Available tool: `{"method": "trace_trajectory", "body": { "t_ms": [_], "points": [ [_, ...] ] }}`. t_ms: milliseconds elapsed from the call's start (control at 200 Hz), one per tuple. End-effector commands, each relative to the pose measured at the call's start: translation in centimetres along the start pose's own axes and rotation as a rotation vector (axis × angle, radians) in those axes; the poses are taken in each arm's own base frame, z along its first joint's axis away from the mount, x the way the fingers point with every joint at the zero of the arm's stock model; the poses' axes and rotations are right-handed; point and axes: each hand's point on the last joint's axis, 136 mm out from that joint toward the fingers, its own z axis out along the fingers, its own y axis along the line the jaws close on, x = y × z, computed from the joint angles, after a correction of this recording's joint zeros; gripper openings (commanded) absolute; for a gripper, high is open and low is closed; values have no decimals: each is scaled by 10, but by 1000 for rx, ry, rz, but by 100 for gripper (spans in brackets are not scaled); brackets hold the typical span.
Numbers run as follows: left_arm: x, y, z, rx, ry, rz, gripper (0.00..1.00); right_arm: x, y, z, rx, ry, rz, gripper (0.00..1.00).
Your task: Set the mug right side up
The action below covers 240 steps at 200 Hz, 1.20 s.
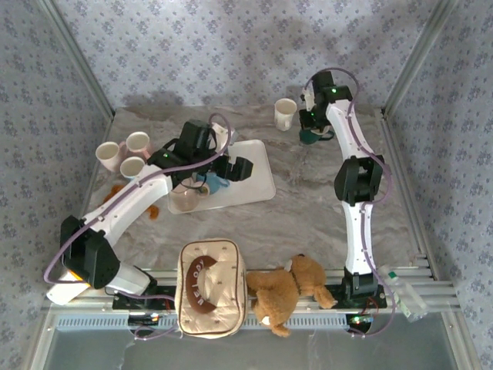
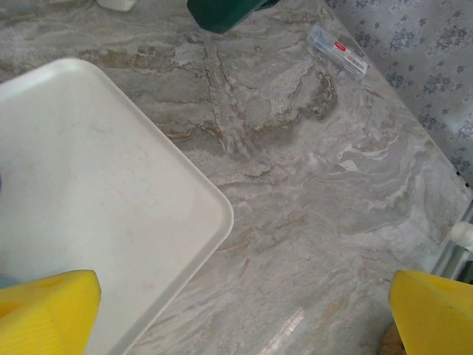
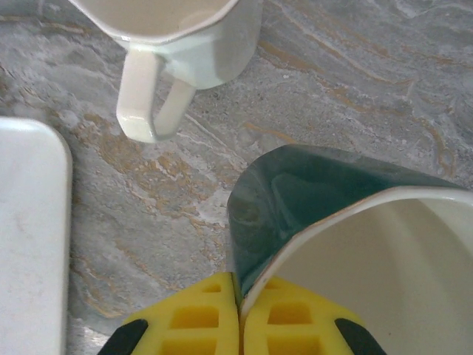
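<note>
Closest in, along the near edge of the marble tabletop (image 1: 308, 208), a quilted pouch (image 1: 210, 287) and a teddy bear (image 1: 286, 291) lie just beside each other, well apart from the work. Farther out, the left gripper (image 2: 244, 299) hangs over a corner of the white tray (image 2: 96, 192). Its yellow fingers (image 2: 44, 314) are spread wide with nothing between them, so it looks parked out of the way rather than taking part. To its left stand three pale cups (image 1: 137, 142), and a clear cup (image 1: 185, 199) sits by the tray's near corner.

At the far side, the right gripper (image 3: 238, 288) is clamped on the rim of the green mug (image 3: 310, 188), one finger inside the white interior and one against the dark outer wall. A rim pinch like this gives leverage to swing the mug about. The mug's mouth faces up toward the wrist camera at a tilt, so I judge it nearly righted. I cannot tell whether its base touches the tabletop. A white mug (image 3: 185, 37) stands upright just beyond.
</note>
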Motion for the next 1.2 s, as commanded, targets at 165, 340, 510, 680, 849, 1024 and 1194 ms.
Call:
{"method": "trace_trajectory", "body": {
  "t_ms": [165,340,510,680,849,1024,1194],
  "points": [
    [-27,-6,-14,-40,-121,134,100,-24,13,2,34,-77,-191,0],
    [-28,-7,-13,-38,-117,137,100,-24,16,9,42,-72,-238,0],
    [-29,-8,-11,-35,-109,140,100,-24,16,12,46,-68,-263,0],
    [-29,-8,-7,-27,-96,135,100,-22,19,15,51,-60,-286,4],
    [-30,-10,-4,-19,-92,131,100,-26,23,14,57,-73,-304,17],
    [-31,-11,-5,-22,-90,132,100,-28,24,15,52,-82,-304,23],
    [-31,-11,-6,-21,-91,135,100,-28,24,13,56,-81,-308,29]
  ]
}}
